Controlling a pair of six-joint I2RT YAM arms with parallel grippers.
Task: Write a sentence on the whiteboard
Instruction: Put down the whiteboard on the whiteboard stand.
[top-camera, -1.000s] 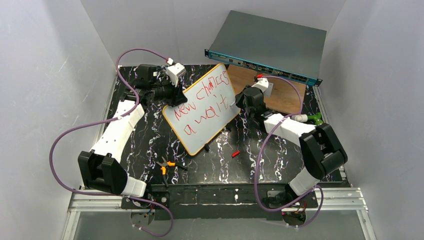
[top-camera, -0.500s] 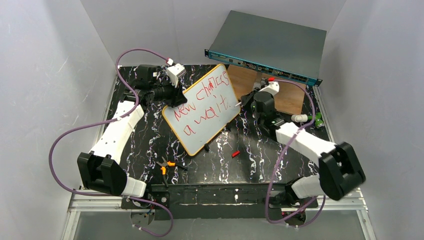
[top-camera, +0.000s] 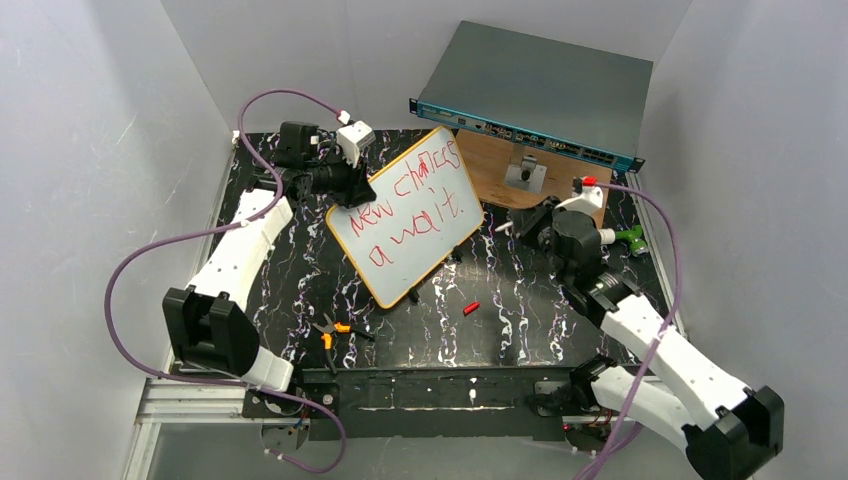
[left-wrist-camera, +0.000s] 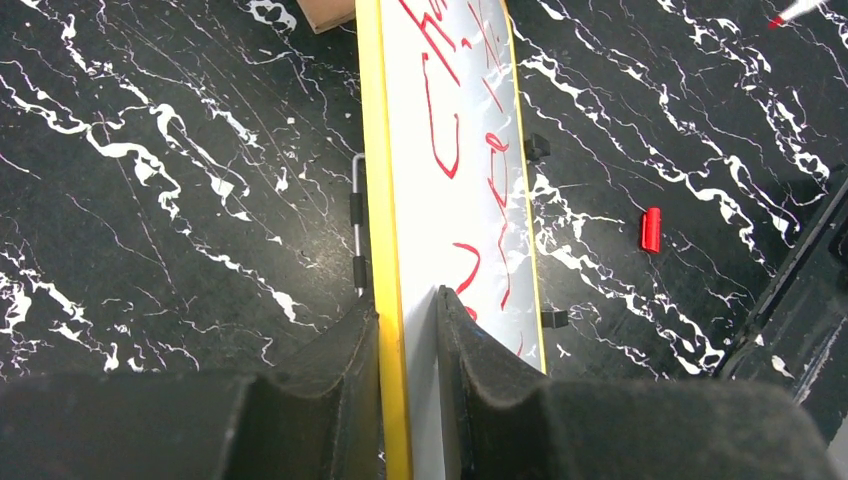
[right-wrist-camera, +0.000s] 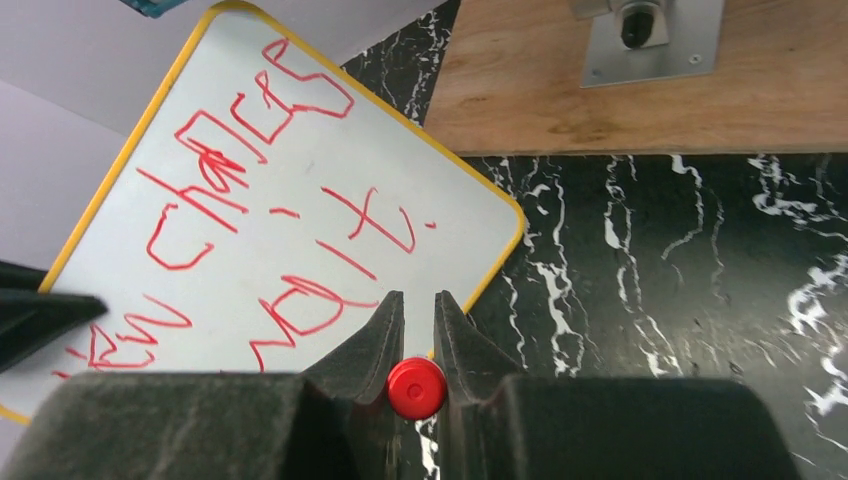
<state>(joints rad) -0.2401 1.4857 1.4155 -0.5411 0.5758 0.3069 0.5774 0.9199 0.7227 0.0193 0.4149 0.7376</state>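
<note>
The whiteboard (top-camera: 405, 228) stands tilted on the black marble table, white with a yellow-orange rim. The sentence (top-camera: 412, 212) runs across it in two lines of red handwriting, also readable in the right wrist view (right-wrist-camera: 250, 190). My left gripper (top-camera: 347, 190) is shut on the whiteboard's upper left edge; its fingers clamp the rim (left-wrist-camera: 386, 200) on both sides. My right gripper (top-camera: 530, 222) is to the right of the board, clear of it, shut on a marker whose red end (right-wrist-camera: 417, 388) shows between the jaws. The marker's tip (top-camera: 498, 228) points at the board without touching it.
A grey rack unit (top-camera: 535, 85) leans against the back wall above a brown wooden board (top-camera: 495, 172) with a metal bracket (top-camera: 526, 172). A red cap (top-camera: 471, 308) and orange-handled pliers (top-camera: 331, 332) lie in front of the board. A green object (top-camera: 631, 238) sits at the right edge.
My right arm has drawn back to the right, lifting the marker off the board's right edge. The left gripper keeps its hold on the board, which has barely shifted.
</note>
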